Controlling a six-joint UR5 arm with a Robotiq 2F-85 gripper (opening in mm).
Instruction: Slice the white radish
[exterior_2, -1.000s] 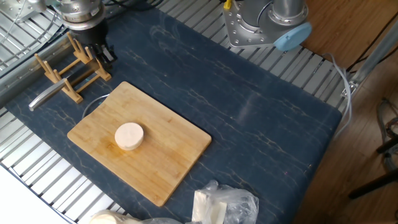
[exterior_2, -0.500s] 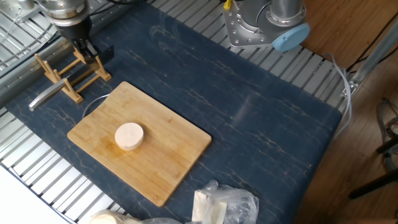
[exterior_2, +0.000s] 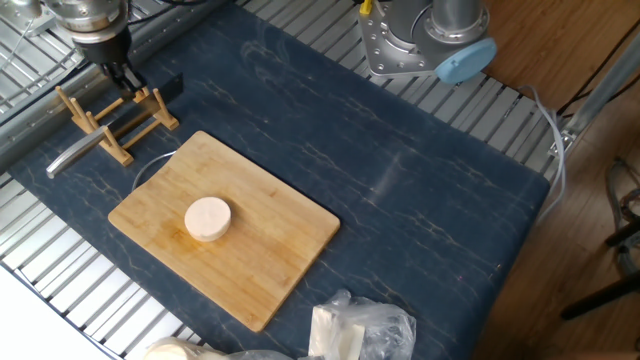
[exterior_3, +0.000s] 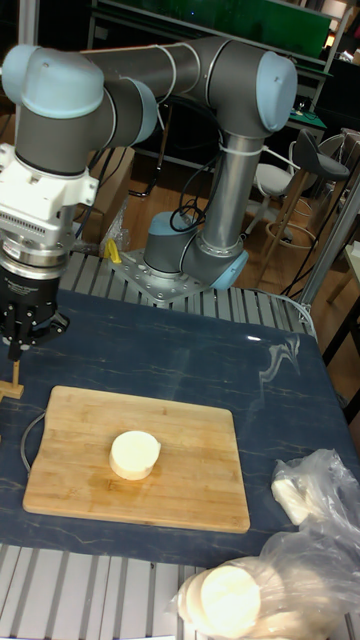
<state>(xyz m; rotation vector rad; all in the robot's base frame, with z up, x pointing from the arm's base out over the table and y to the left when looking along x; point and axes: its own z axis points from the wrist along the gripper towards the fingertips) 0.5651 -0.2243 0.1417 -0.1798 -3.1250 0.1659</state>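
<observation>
The white radish (exterior_2: 208, 217) is a thick cream-white disc lying flat, whole, near the middle of the wooden cutting board (exterior_2: 270, 240); the tall fixed view shows the radish (exterior_3: 134, 454) on the board (exterior_3: 190, 480) too. My gripper (exterior_2: 122, 76) hangs at the far left, just above the wooden rack (exterior_2: 112, 118) where a knife rests, its steel handle (exterior_2: 72, 156) pointing toward the front left and its dark blade (exterior_2: 171, 87) at the back. The dark fingers overlap from here, so their gap is hidden. In the tall view the gripper (exterior_3: 22, 338) sits well left of the board.
The arm's base (exterior_2: 420, 45) stands at the back. Clear plastic bags with more white pieces (exterior_2: 350, 330) lie at the front edge, right of the board. A thin wire loop (exterior_2: 150, 165) lies by the board's left corner. Metal slats border the dark mat.
My gripper has moved left and slightly back, from beside the knife blade's tip to over the rack's far end. The radish, board and knife have not moved.
</observation>
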